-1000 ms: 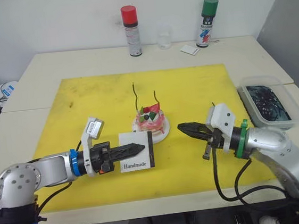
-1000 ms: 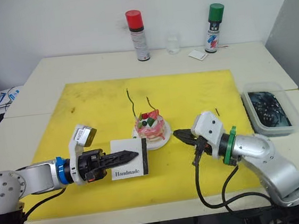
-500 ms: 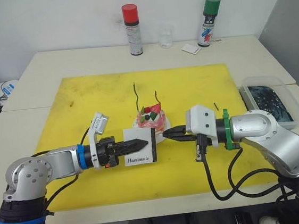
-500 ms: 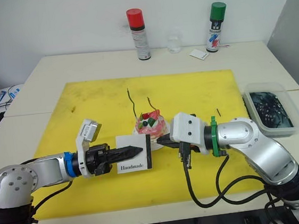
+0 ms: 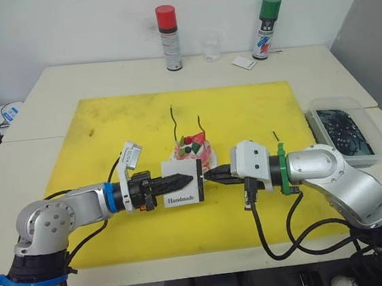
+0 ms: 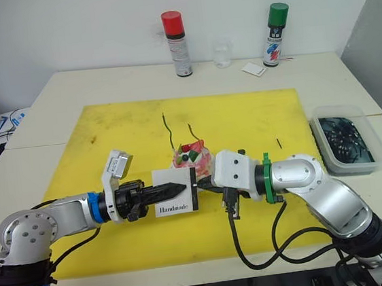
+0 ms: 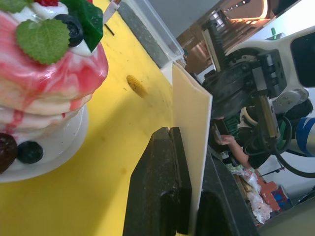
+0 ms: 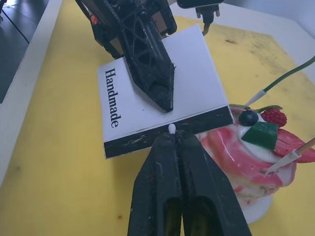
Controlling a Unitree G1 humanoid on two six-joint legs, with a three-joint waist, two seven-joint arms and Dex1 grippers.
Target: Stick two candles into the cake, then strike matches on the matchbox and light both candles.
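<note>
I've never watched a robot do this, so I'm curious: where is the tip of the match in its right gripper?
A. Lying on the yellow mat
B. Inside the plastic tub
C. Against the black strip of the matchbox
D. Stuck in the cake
C: the right gripper pinches a match whose pale tip sits at the black strip of the matchbox, which the left gripper holds upright.

head pair — high, facing down | wrists — close on cake (image 8: 261, 147)
</note>
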